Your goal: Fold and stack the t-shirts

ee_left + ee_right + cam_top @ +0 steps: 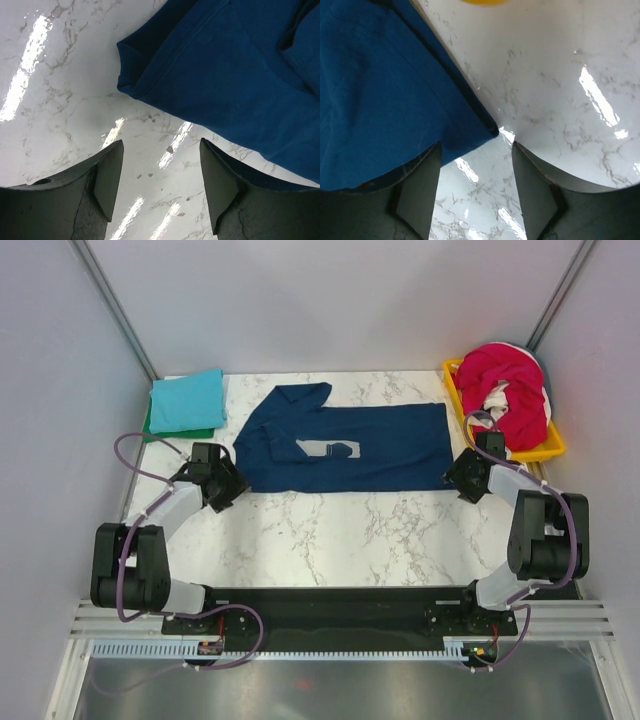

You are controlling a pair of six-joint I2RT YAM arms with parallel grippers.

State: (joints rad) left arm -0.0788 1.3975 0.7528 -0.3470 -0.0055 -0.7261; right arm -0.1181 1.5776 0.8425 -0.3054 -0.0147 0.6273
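The navy t-shirt [340, 445] lies folded lengthwise in the middle of the marble surface [330, 530], with its small pale print facing up.

The left end effector [215, 480] is low at the left edge of this shirt. In the left wrist view its two fingers stand well apart with only bare marble between them. The folded corner of the shirt lies just beyond the fingertips, in the upper part of the frame, and does not touch them.

The right end effector [468, 478] is at the right edge of the shirt. In the right wrist view its fingers are also apart and hold nothing. The shirt's corner points into the gap between the tips. The cloth meets the outline of the finger at the lower left of the frame, but I cannot tell if they touch.

A folded teal t-shirt [187, 400] lies at the upper left on a green t-shirt [150, 428]. At the upper right, a yellow tray [545, 448] holds a crumpled magenta-red t-shirt [505, 375] and a white t-shirt [497, 398].
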